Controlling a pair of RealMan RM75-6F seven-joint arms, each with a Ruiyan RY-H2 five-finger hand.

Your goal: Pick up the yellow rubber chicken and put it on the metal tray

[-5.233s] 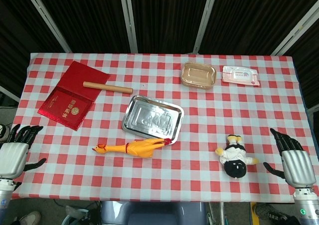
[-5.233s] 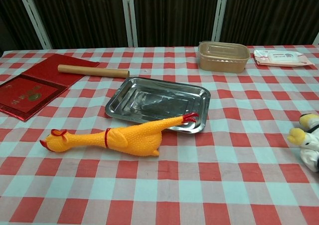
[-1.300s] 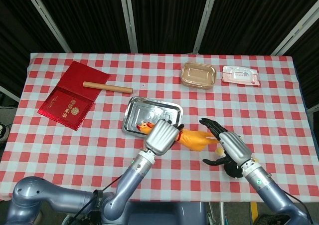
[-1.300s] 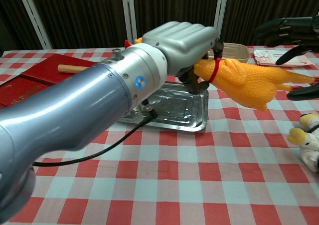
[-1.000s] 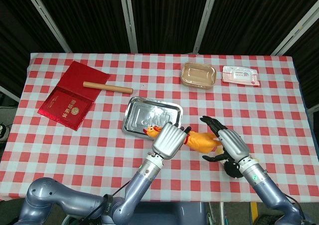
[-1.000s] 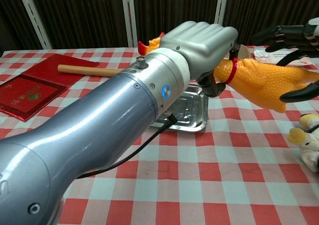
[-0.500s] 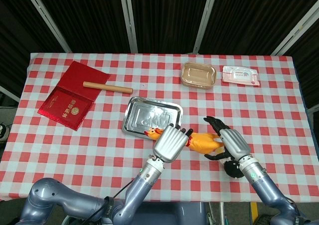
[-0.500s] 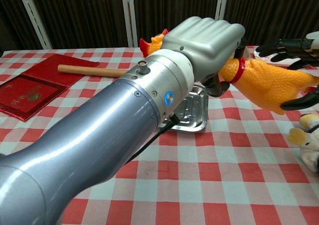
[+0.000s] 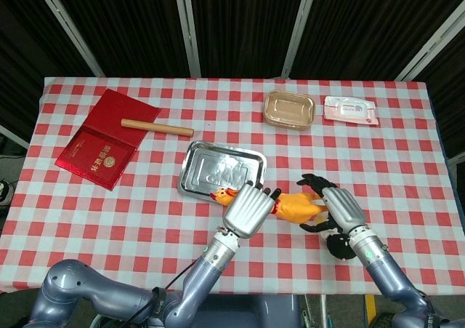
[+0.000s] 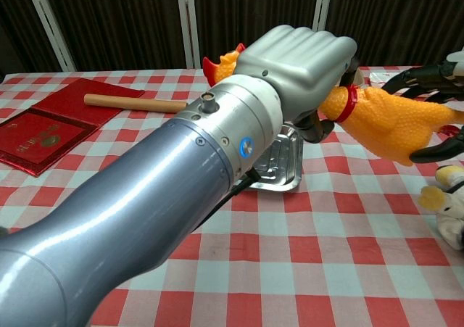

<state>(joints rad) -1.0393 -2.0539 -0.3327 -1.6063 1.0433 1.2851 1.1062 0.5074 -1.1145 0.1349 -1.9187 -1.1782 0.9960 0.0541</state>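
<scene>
The yellow rubber chicken [image 9: 294, 206] [image 10: 384, 120] hangs in the air, right of the metal tray [image 9: 218, 172] [image 10: 284, 160]. My left hand [image 9: 247, 209] [image 10: 297, 59] grips it at the neck, by the red band; its head sticks out behind the fist. My right hand [image 9: 340, 206] [image 10: 433, 75] is at the chicken's tail end, with dark fingers spread above and below the body. I cannot tell whether they touch it. In the chest view my left forearm hides most of the tray, which holds nothing.
A black and white plush toy [image 9: 336, 242] [image 10: 449, 204] lies under my right hand. A red booklet [image 9: 98, 150] [image 10: 36, 135] and a wooden stick [image 9: 156, 127] [image 10: 130, 103] lie at the left. A brown container [image 9: 288, 109] and a white packet [image 9: 350, 110] sit at the back right.
My left hand lifted the chicken off the cloth and carried it right. Now it hangs nearly still, and my right hand's fingers stay at the tail end.
</scene>
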